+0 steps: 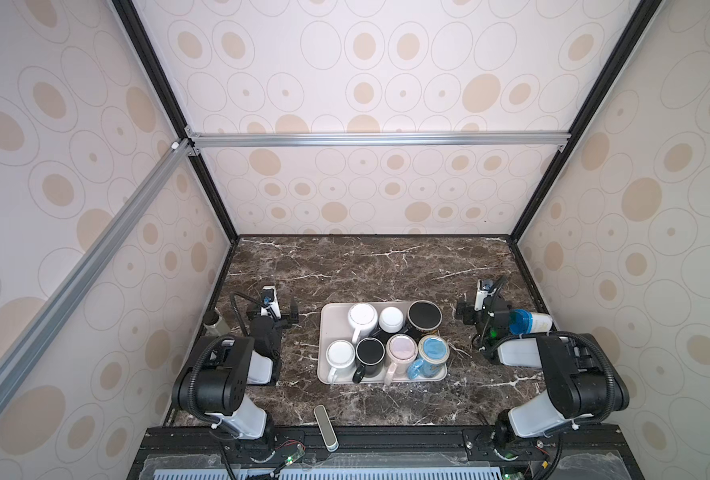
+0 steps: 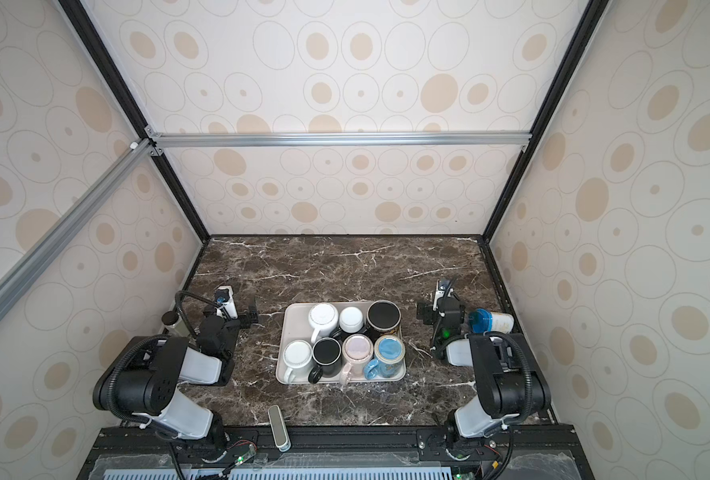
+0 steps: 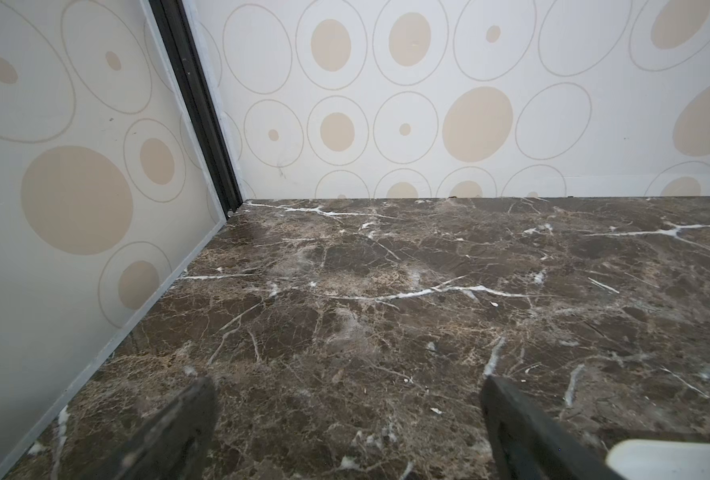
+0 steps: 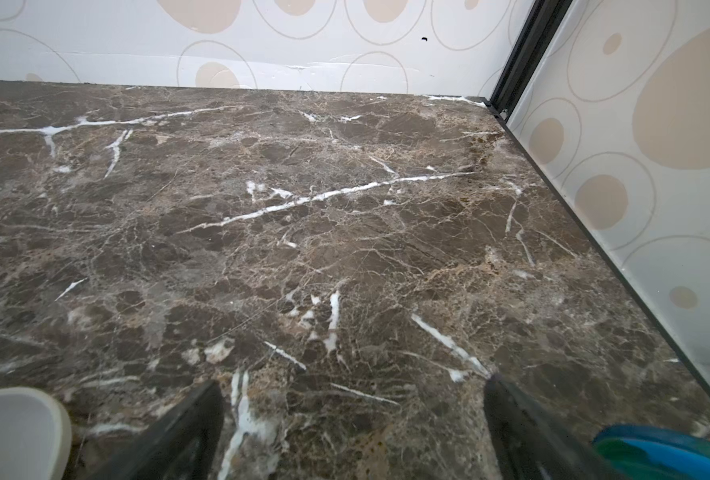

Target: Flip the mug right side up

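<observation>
One cream rectangular tray [image 1: 330, 321] holds three white ceramic mugs [image 1: 362, 316], two black ceramic mugs [image 1: 424, 316], one pink mug [image 1: 401, 348] and one blue mug [image 1: 433, 349]: seven in all. At the dark marble tabletop [image 1: 365, 266] edges: one blue-lidded white bottle [image 1: 532, 322], one black-capped jar [image 1: 216, 324], one grey oblong bar [image 1: 326, 428]

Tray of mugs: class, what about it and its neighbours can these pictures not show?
Mugs: absent from both wrist views; only a tray corner shows, cut off by the edge.
Dark mug, side print: too small in both top views.
Blue-lidded bottle: partly behind the right arm in top views, cut off in the right wrist view.
Small container by the left wall: partly hidden by the left arm.
</observation>
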Motion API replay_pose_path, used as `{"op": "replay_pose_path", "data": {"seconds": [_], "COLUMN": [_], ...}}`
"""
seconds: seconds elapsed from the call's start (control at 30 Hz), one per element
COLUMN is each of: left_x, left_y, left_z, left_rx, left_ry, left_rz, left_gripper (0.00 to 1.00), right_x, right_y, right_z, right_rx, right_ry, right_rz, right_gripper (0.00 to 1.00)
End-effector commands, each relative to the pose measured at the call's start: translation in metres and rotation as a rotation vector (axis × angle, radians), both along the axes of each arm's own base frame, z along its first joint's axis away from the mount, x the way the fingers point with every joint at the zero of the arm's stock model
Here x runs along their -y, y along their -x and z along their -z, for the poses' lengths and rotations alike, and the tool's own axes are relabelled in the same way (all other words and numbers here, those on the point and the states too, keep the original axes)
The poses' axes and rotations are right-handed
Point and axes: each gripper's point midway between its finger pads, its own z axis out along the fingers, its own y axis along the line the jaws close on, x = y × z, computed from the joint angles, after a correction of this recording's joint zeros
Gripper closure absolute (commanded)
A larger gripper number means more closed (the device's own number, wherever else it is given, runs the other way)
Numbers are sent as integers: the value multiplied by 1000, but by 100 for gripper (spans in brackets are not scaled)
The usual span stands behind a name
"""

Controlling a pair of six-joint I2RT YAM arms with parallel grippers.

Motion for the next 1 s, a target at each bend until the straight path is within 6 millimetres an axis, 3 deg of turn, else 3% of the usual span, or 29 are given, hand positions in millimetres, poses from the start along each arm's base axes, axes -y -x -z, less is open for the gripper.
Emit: {"op": "replay_pose_path", "data": {"seconds": [0.0,0.97], "left_x": [-2,-1], "left_y": [-2,-4], "left_z": [-8,-7], "left_rx": [28,19], "left_ry": [-20,-15], "left_rz": [2,9], "left_gripper": [0,0], "right_x": [1,0], "right_y": [-1,-3], "right_z": [-6,-5], "right_rx": [20,14], "right_ry": [-3,-7], "right_rz": [-1,-2], "right_gripper": [0,0]}}
